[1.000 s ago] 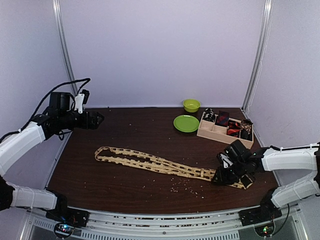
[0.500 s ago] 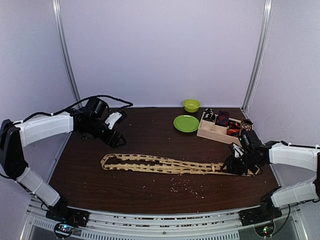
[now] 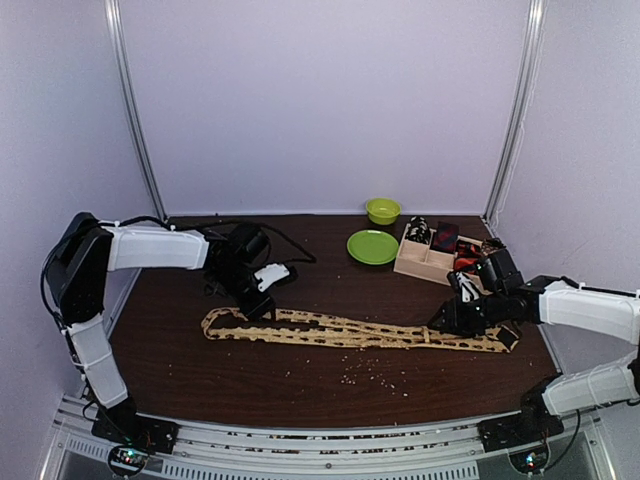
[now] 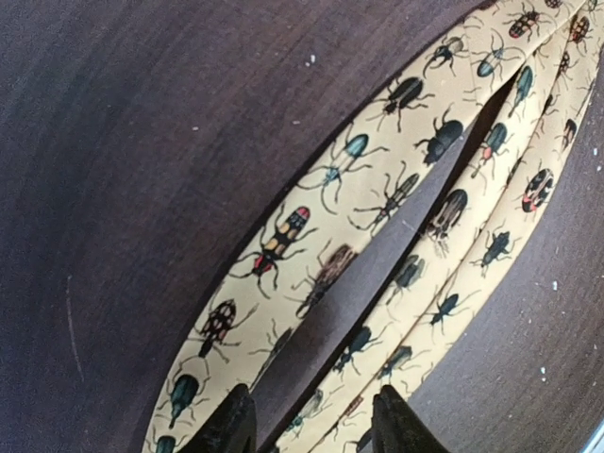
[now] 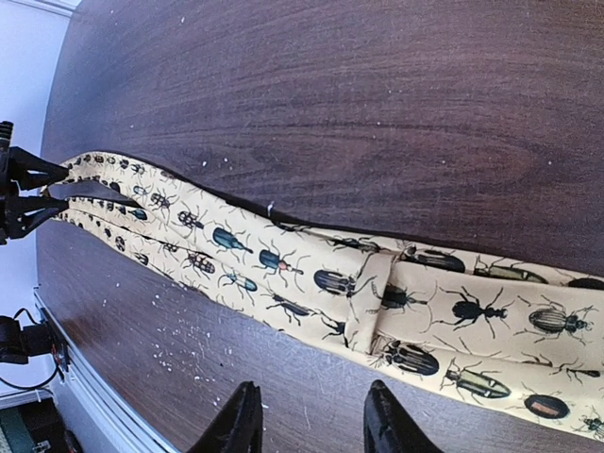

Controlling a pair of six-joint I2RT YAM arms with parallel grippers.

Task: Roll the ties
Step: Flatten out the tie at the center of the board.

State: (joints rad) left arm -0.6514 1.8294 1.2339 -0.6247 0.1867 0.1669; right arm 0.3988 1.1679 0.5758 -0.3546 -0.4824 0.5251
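Yellow beetle-print tie (image 3: 340, 330) lies flat, doubled, on dark woodgrain table (image 3: 200, 372)

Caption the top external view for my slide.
Tan patterned tie stretched across the table, left tool near its folded end, right tool at the other end.

Dark wooden table (image 5: 377, 104) fills the shot, and the tie (image 5: 283, 274) runs across it from upper left down to lower right. It is pale yellow cloth printed with beetles, lying flat in doubled strands. A narrow cloth loop (image 5: 371, 302) crosses it near the middle. At the bottom edge, the right gripper (image 5: 311, 420) shows its two black fingertips (image 5: 241, 420) standing apart, with bare wood between them, just short of the tie's near edge. White specks (image 5: 179, 349) dot the wood. Far left, the left gripper (image 5: 24, 193) sits at the tie's far end, too small to read its grip.
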